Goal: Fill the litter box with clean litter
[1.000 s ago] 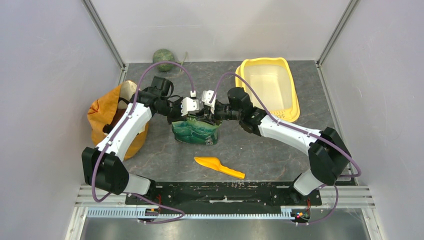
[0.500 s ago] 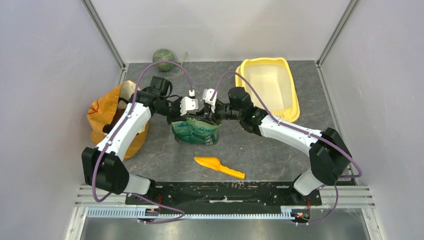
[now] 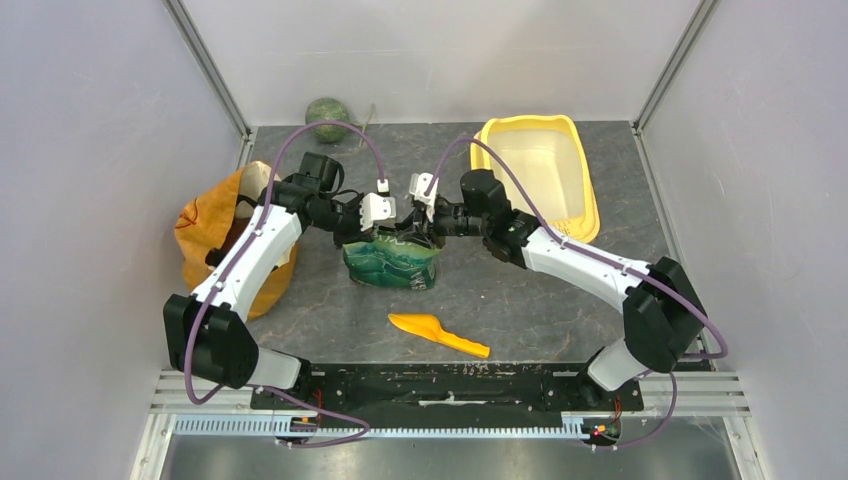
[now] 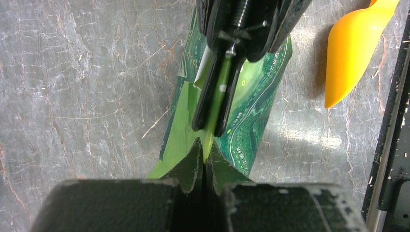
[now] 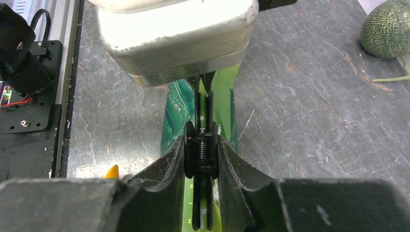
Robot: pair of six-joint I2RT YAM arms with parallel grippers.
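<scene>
Gripping upright green pouch (image 4: 251, 108) top, left tool (image 4: 204, 157); black clip on it, right tool (image 4: 209, 128)

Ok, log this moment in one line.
left gripper: shut on green pouch | right gripper: shut on black clip | litter box: empty | orange scoop: untouched

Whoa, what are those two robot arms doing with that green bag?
The left arm is pinching the top edge of the green pouch, which stands in the middle of the table. The left fingers are shut on it and the right fingers on its black clip, perhaps to pull it open. The litter box sits at the far right with no litter showing in it. The orange scoop lies untouched near the front.
</scene>
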